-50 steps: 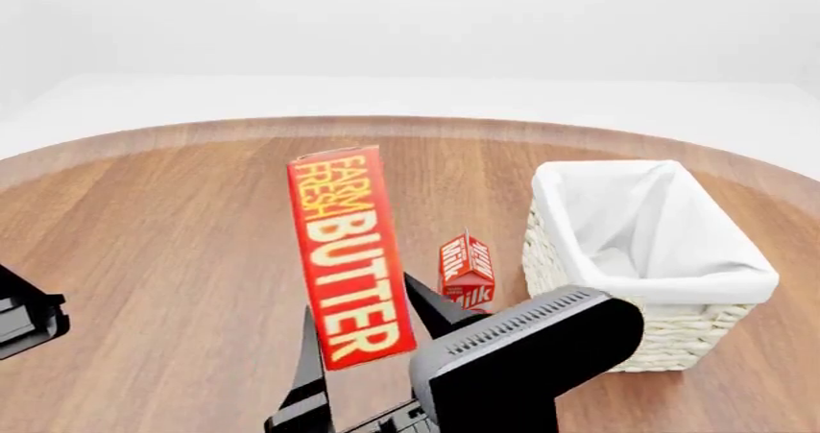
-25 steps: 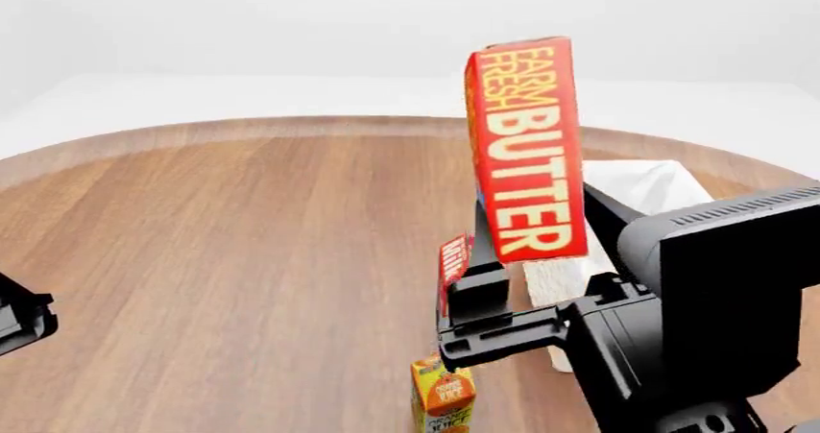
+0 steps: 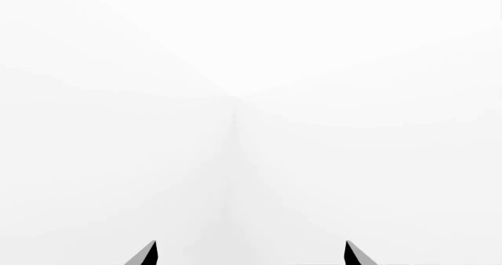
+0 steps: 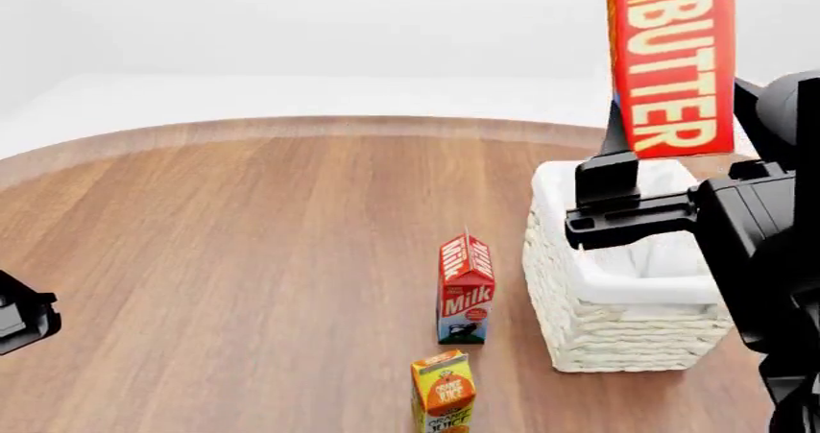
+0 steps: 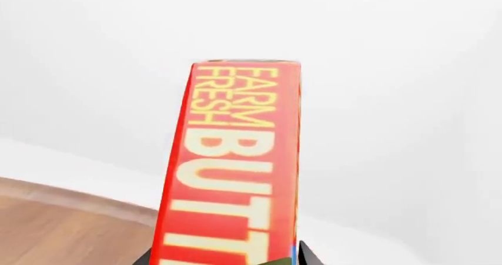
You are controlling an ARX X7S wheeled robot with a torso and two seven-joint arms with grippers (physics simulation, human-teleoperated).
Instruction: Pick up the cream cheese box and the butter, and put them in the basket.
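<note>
The butter [image 4: 673,59], a red-orange box with yellow lettering, stands upright in the air above the basket, its top cut off by the head view's edge. My right gripper [image 4: 679,131] is shut on its lower end. In the right wrist view the butter [image 5: 231,165] fills the middle, with the right gripper [image 5: 227,259] clamped on both of its sides. My left gripper [image 3: 251,256] is open and holds nothing, facing plain white background. A black part of the left arm [image 4: 19,323] shows at the head view's left edge. The cream cheese box is out of view.
A red-and-white milk carton [image 4: 466,289] stands on the round wooden table [image 4: 230,241], just left of the basket. An orange juice carton [image 4: 444,395] stands nearer me, in front of the milk. The table's far edge curves across the back.
My right gripper carried the butter up and to the right, from the table's middle to above the basket. The milk and juice cartons came into full view. The left arm barely moved.
</note>
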